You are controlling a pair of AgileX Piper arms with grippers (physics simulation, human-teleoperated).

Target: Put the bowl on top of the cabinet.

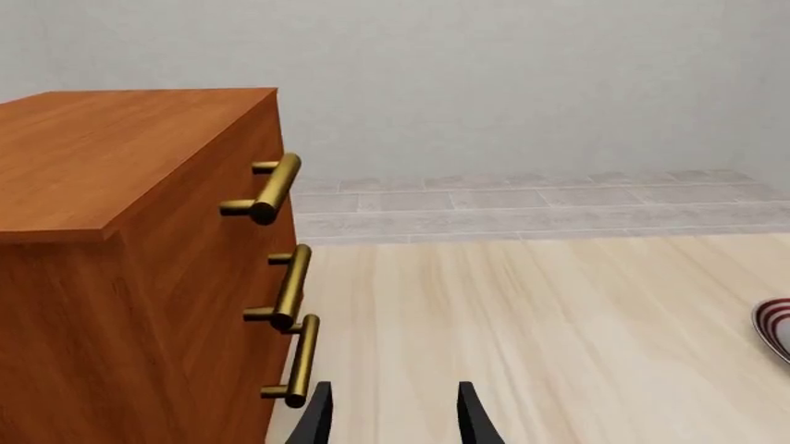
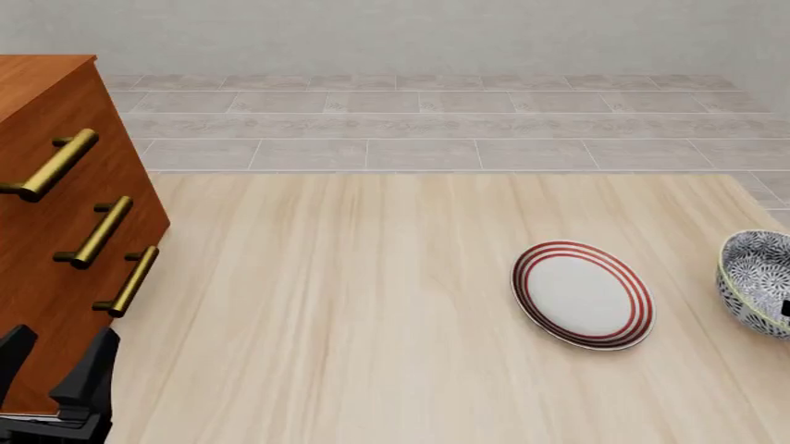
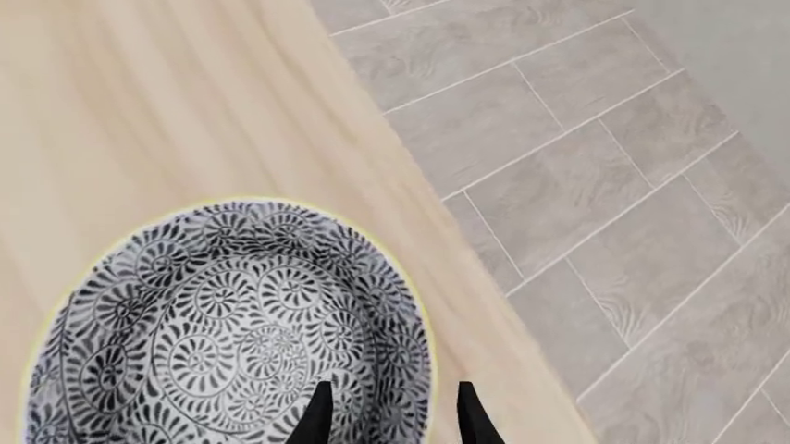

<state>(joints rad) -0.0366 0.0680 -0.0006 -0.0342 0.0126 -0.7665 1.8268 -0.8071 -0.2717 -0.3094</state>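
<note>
Our right fingers (image 3: 388,416) straddle the rim of the bowl (image 3: 235,342), spread and not yet clamped, at the table's (image 2: 370,305) three o'clock edge. Our left fingers (image 1: 388,416) hang released beside the cabinet (image 2: 50,231) at nine o'clock; the plate (image 2: 583,294) lies between.

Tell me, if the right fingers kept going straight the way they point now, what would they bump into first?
Most likely the bowl: the right gripper points down at its rim nearest the table edge, fingers apart. How far above it is unclear.

Cabinet (image 2: 62,231) far left, plate (image 2: 583,295) right, bowl (image 2: 759,280) beyond (table's edge).
</note>
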